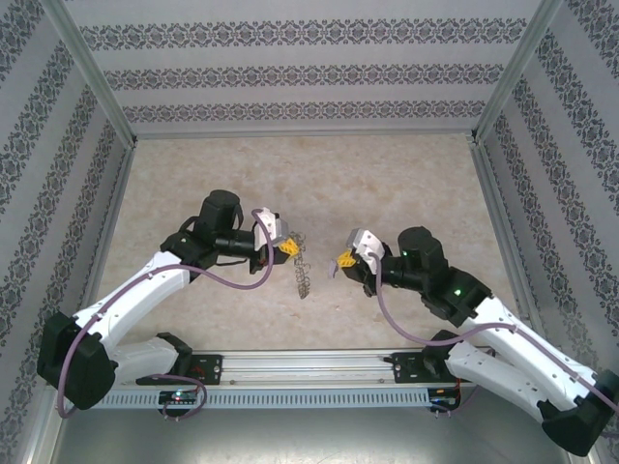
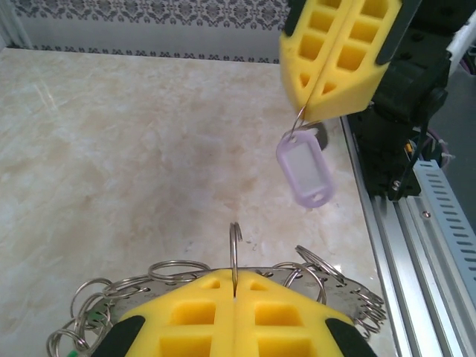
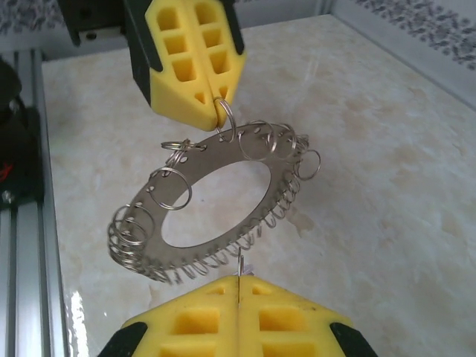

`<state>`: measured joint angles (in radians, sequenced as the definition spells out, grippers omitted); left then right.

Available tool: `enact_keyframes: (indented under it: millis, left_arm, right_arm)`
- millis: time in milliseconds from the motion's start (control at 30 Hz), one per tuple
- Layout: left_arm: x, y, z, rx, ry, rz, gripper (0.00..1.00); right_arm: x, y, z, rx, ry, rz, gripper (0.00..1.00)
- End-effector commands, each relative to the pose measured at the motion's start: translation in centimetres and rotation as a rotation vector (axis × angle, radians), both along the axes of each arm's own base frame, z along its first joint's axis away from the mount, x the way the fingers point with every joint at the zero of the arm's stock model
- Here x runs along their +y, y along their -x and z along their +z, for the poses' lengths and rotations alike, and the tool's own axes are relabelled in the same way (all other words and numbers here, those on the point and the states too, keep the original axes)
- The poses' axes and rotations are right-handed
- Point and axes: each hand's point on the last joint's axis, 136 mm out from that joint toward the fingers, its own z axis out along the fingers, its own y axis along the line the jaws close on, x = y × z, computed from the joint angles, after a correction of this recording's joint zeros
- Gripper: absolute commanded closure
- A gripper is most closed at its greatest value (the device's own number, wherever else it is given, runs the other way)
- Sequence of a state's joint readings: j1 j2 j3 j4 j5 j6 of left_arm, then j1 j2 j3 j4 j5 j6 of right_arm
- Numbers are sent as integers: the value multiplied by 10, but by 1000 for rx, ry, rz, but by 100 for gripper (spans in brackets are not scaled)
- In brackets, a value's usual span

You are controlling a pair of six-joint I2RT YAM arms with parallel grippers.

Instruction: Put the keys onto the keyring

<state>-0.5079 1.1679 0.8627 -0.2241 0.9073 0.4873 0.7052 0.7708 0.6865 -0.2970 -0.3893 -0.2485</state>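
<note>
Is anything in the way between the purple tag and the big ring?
No, nothing visible. The right end effector holds the purple tag up, the left end effector holds the big ring, with just air between them.

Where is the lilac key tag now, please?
The lilac key tag hangs from the right pincer, upper right in the left wrist view, beyond the keyring.

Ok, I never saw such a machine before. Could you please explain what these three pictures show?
Two robot arms are bolted to a beige table. One picture looks down from above; the other two come from a camera on each wrist. The yellow left gripper is shut on one small ring of the keyring, a flat metal ring hung with many small rings, off the table. The right gripper is shut on the ring of a lilac key tag.
</note>
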Motion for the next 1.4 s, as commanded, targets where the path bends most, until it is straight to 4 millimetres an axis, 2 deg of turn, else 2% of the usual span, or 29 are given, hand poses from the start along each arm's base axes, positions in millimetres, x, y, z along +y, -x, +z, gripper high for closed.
enact_keyframes:
  millis: [0,167,233,333,400,433,500,633,800,900,1000,1100,1367]
  left_arm:
    - [-8,5,18,-59,11,-47,100]
    - [-14,7,18,-58,12,-58,100]
    - [-13,5,16,-60,3,-48,100]
    - [-10,2,15,-78,-12,-22,100]
    - [-7,1,14,-97,-18,4,100]
    - [-5,0,14,-108,-20,17,100]
    - [-2,0,12,-115,-31,34,100]
    - [2,0,12,-136,-37,57,100]
    - [3,-1,12,-144,-49,54,100]
    - [2,-1,12,-140,-47,46,100]
    - [0,-1,13,-135,-43,40,100]
    - [0,1,14,-129,-33,35,100]
    - [5,7,11,-117,-35,46,100]
  right_arm:
    - [14,5,25,-157,-19,119,100]
    - [20,3,28,-174,-23,130,100]
    - [17,-1,25,-138,3,94,100]
    - [1,-17,19,14,4,-70,100]
    - [-22,-39,10,193,-42,-316,100]
    - [-34,-42,4,304,-57,-415,100]
    - [-50,-35,-13,507,-37,-522,100]
    - [-60,0,-41,814,99,-585,100]
    - [-52,42,-62,1090,257,-501,100]
    - [-52,47,-83,1178,394,-493,100]
    - [-57,25,-113,1174,555,-546,100]
    - [-36,2,-137,1200,564,-495,100]
    - [-5,-59,-181,1206,638,-467,100]
